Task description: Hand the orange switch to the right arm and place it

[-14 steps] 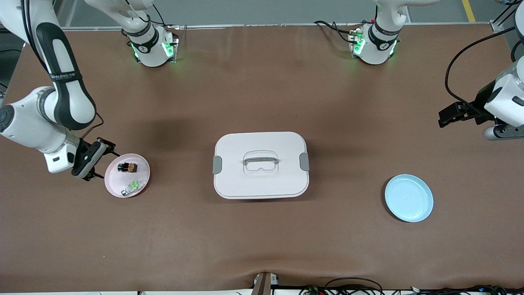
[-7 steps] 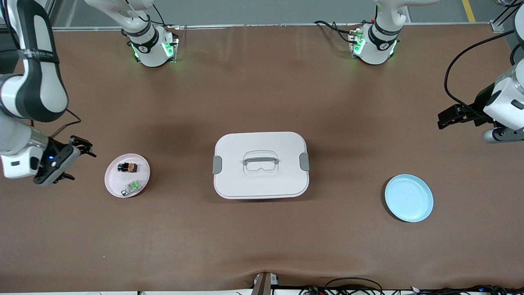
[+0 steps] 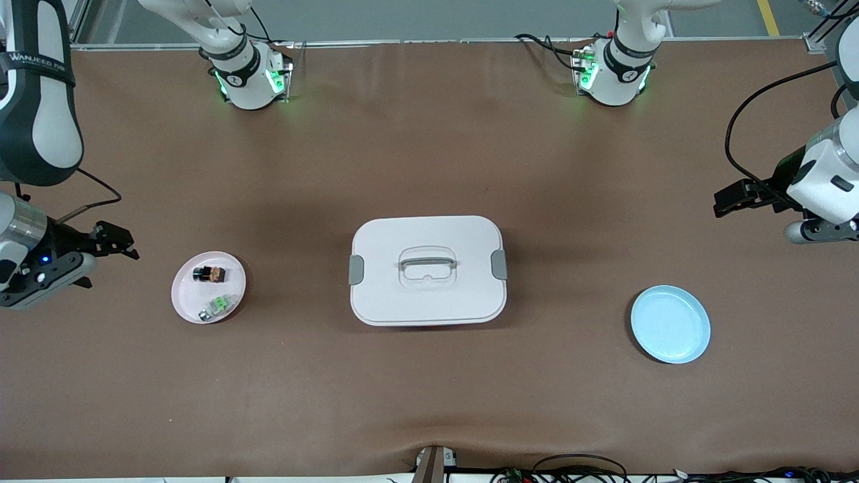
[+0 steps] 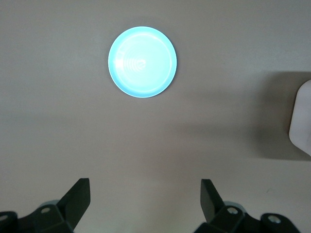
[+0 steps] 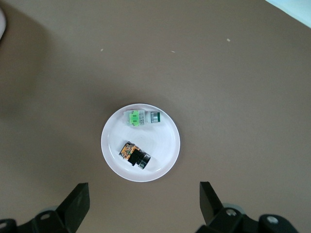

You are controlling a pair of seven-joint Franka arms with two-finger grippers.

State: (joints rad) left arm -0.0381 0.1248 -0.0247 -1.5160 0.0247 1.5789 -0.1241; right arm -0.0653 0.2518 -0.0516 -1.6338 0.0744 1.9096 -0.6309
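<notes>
The right gripper (image 3: 111,243) has backed away from the pink plate (image 3: 231,272), jaws apart and empty; the orange switch (image 3: 209,274) lies on it. The left gripper (image 3: 735,199) waits, open, holding nothing.

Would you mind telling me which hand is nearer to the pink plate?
The right hand, open beside the pink plate. The left hand, also open, is at the table's left-arm end.

You are looking at a robotics lab bench. Two white arm bases (image 3: 249,77) with green status lights are bolted along the far edge of a table (image 3: 429,154) covered in one plain brown mat. Black cables (image 3: 577,466) trail along the near edge, and a bare grey floor (image 3: 429,20) shows past the bases.
</notes>
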